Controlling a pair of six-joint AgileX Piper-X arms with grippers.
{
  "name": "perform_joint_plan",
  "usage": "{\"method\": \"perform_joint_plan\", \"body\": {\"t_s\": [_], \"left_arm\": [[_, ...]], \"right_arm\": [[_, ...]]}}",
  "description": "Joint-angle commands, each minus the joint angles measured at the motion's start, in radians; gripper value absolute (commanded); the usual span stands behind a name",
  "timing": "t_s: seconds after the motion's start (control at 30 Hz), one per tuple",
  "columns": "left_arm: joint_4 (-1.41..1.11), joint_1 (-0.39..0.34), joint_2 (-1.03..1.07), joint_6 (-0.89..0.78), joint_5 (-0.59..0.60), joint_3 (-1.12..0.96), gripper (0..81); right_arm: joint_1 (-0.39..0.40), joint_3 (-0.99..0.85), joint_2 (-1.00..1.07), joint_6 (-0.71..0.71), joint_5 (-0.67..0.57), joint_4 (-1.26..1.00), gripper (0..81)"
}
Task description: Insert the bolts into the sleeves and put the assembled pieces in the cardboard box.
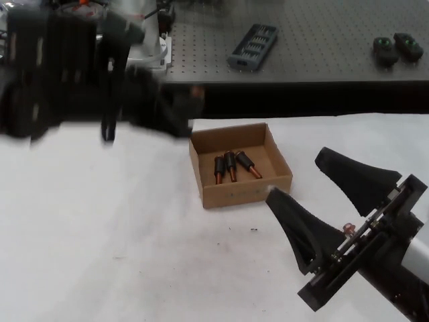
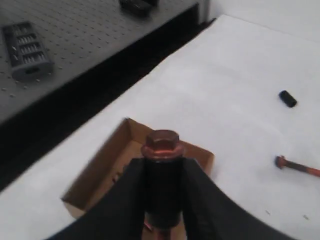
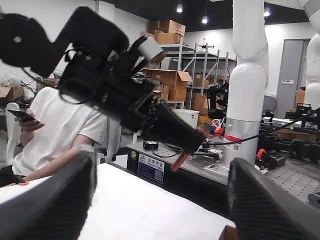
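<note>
My left gripper [image 2: 162,172] is shut on an assembled piece [image 2: 162,180], a black sleeve with a copper bolt head on top, held above the cardboard box [image 2: 102,172]. In the high view that arm [image 1: 100,87] is a dark blur left of the box [image 1: 231,194], which holds three assembled pieces [image 1: 231,166]. My right gripper [image 1: 295,176] stands open at the front right, raised off the table, its fingers [image 3: 60,200] spread wide. Ahead of it, the left gripper [image 3: 187,145] carries the copper-tipped piece. A loose sleeve [image 2: 287,98] and a loose bolt [image 2: 296,166] lie on the white table.
Behind the white table, past a dark gap, lies a perforated metal bench [image 1: 322,33] with a black bit holder [image 1: 253,45] and two dark parts [image 1: 399,47]. A white robot column [image 3: 245,100] stands in the room behind.
</note>
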Motion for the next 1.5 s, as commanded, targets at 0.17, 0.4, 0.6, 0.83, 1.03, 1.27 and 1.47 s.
{"method": "perform_joint_plan", "body": {"t_s": [0.17,0.4,0.6,0.83,1.03,1.27,1.47], "left_arm": [[0.181,-0.048,0.244,-0.013,-0.072,-0.29,0.7],[0.219,-0.084,0.458,0.017,-0.161,-0.425,0.7],[0.247,-0.091,0.567,0.066,-0.22,-0.472,0.7],[0.247,-0.098,0.595,0.066,-0.22,-0.483,0.7],[0.26,-0.106,0.595,0.091,-0.22,-0.483,4.4],[0.254,-0.106,0.595,0.131,-0.22,-0.483,42.6],[0.264,-0.106,0.547,0.129,-0.22,-0.483,34.1]], "right_arm": [[-0.005,0.008,-0.018,-0.001,0.064,-0.059,54.4],[-0.005,0.096,-0.049,-0.024,0.139,-0.247,54.4],[-0.005,0.115,-0.088,-0.024,0.178,-0.247,54.4],[-0.005,0.115,-0.088,-0.022,0.175,-0.247,54.4],[-0.005,0.115,-0.088,-0.015,0.175,-0.247,54.4],[-0.005,0.115,-0.088,-0.015,0.175,-0.247,54.4],[-0.005,0.115,-0.092,-0.024,0.191,-0.247,54.4]]}}
